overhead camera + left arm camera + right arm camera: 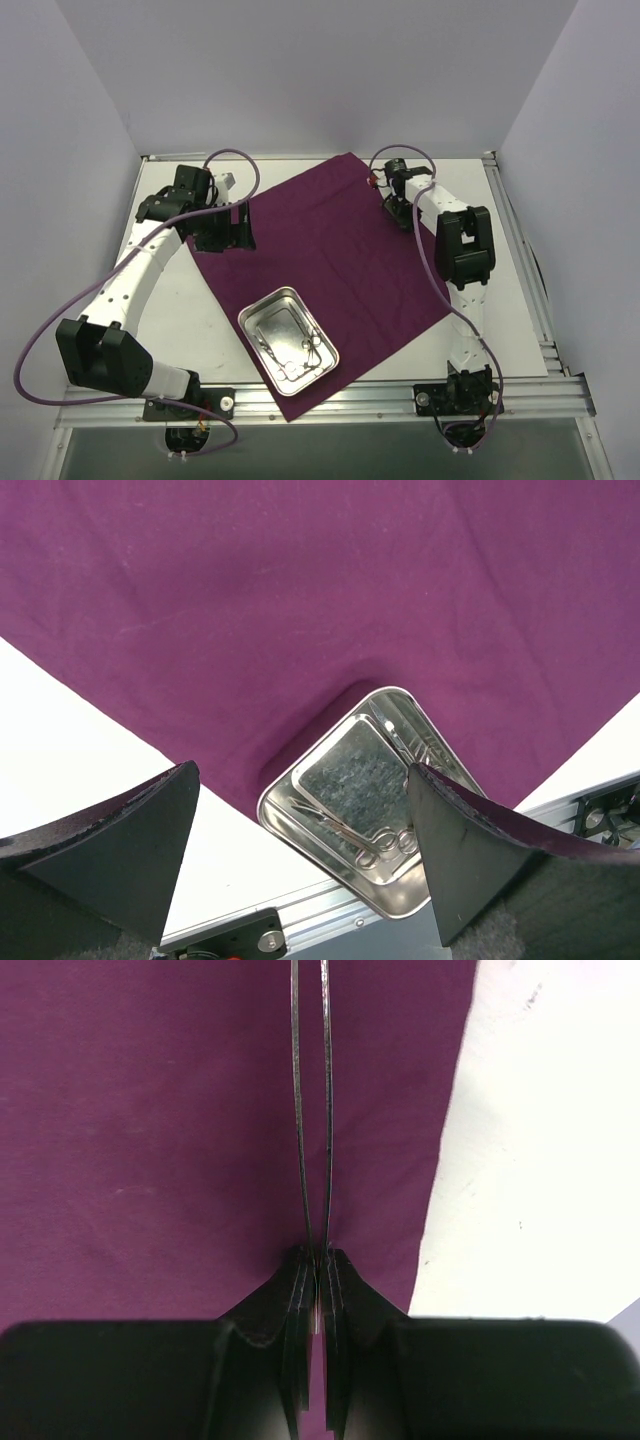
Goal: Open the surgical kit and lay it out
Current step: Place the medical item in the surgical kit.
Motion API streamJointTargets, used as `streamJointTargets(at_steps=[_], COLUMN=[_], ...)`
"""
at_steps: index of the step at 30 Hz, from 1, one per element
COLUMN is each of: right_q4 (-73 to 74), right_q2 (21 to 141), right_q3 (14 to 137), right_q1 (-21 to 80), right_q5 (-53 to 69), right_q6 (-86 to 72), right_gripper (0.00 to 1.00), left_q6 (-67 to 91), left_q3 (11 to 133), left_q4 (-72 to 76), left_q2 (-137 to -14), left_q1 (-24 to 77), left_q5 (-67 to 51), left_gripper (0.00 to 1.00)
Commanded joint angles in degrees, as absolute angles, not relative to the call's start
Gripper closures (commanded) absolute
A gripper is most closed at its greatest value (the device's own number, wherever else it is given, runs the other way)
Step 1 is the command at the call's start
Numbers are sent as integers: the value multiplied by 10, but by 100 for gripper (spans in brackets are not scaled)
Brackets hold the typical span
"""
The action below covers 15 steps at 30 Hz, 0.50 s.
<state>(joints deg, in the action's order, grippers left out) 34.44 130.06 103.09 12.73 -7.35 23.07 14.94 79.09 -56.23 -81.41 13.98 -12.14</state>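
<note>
A purple cloth [330,240] lies spread as a diamond on the white table [505,265], with a steel tray [264,302] holding instruments [296,350] at lower centre, the left gripper [232,228] over its left corner and the right gripper [386,186] at its upper-right edge.

This was a robotics lab test cell. Plain white wall panels [320,70] closed in a flat white tabletop [190,330] edged with silver aluminium extrusion rails [350,400]. Two white-and-black jointed robot arms, the left arm [130,285] and the right arm [462,250], stood bolted at its near edge, trailing loose purple cables [232,151].
</note>
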Motion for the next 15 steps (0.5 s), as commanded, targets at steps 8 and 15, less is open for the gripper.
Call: streamJointTargets(at_steps=[8, 15], right_q4=[363, 363], right_q2=[1303, 1310], right_q3=[1045, 1050], right_q1=[137, 131], right_q5=[-60, -51], right_q6=[230, 224], right_gripper=[98, 95], left_q6=[129, 130], left_q3=[784, 789], left_q4=[-539, -537], left_q2=[-807, -817], left_q1=[117, 110], left_q5=[-145, -154], left_gripper=[6, 6])
